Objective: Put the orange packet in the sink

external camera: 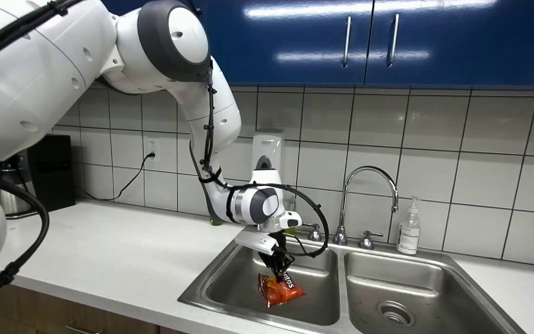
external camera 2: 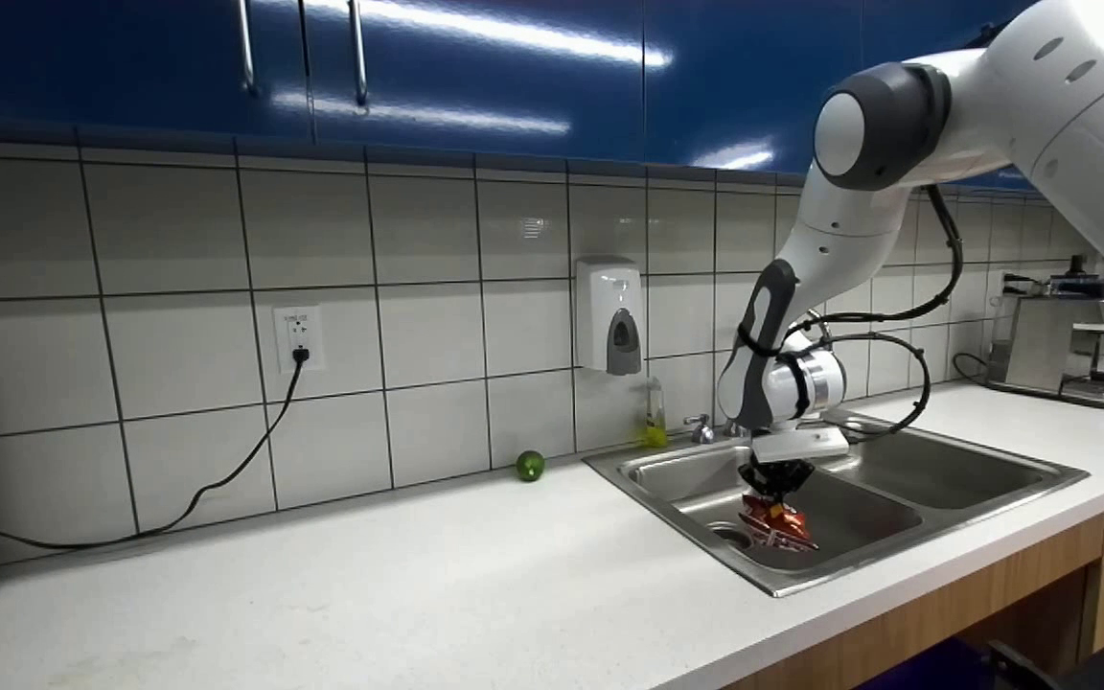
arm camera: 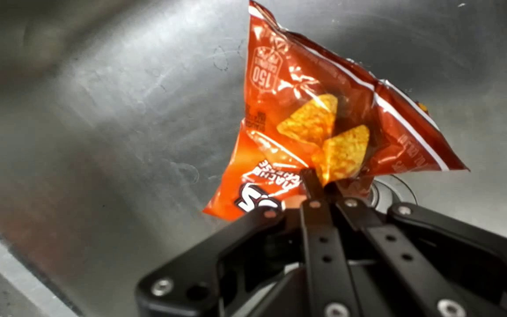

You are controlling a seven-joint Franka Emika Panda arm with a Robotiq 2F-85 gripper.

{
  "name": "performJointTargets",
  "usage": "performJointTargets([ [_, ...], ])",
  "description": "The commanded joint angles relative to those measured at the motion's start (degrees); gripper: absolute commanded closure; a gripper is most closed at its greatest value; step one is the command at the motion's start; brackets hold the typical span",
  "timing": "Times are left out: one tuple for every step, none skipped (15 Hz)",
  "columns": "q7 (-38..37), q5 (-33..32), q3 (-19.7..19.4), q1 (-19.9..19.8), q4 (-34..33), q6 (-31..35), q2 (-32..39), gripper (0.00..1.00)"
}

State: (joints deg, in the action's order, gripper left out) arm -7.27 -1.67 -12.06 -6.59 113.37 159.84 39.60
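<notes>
The orange packet [external camera: 282,292] is a crinkled orange-red chip bag with white lettering. It is within the left-hand basin of the sink [external camera: 230,283] in both exterior views [external camera 2: 782,525]. My gripper [external camera: 278,277] points down into that basin and is shut on the packet's middle, pinching it. In the wrist view the gripper's fingertips [arm camera: 321,187] are close together on the packet [arm camera: 293,105], whose ends spread out beyond them. The basin floor [arm camera: 117,167] and part of the round drain show behind it. I cannot tell whether the packet touches the floor.
A divider [external camera: 342,287] separates the right-hand basin [external camera: 383,262]. A tall curved faucet [external camera: 369,169] and handles stand behind the sink. A pump bottle [external camera: 409,229] is at the back right. A green round object [external camera 2: 530,467] and a yellow-green bottle [external camera 2: 655,422] are near the wall.
</notes>
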Motion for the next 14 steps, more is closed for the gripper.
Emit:
performJointTargets([
  [-0.6,0.4,-0.6,-0.1,-1.7,2.7,3.7,1.00],
  [-0.6,0.5,-0.7,-0.1,-1.9,3.2,4.6,1.00],
  [-0.7,0.5,-0.8,0.0,-2.0,3.7,5.5,1.00],
  [-0.6,0.7,-0.8,-0.1,-2.1,4.1,6.3,1.00],
  [-0.6,0.7,-0.8,0.0,-2.4,4.4,7.0,1.00],
  [-0.5,0.7,-0.9,0.1,-2.6,4.7,7.6,1.00],
  [-0.4,0.7,-1.0,0.1,-2.8,4.8,8.2,1.00],
  [-0.4,0.7,-1.1,0.2,-3.1,4.9,8.7,1.00],
  [-0.4,0.8,-1.1,0.2,-3.4,4.9,9.0,0.74],
  [-0.4,0.8,-1.2,0.2,-3.8,4.8,9.2,0.73],
  [-0.6,0.8,-1.4,0.3,-4.1,4.7,9.4,0.66],
  [-0.6,0.8,-1.4,0.3,-4.3,4.6,9.4,0.60],
  [-0.5,0.8,-1.5,0.3,-4.2,4.6,9.2,0.51],
  [-0.6,0.8,-1.6,0.4,-4.0,4.5,8.8,0.44],
])
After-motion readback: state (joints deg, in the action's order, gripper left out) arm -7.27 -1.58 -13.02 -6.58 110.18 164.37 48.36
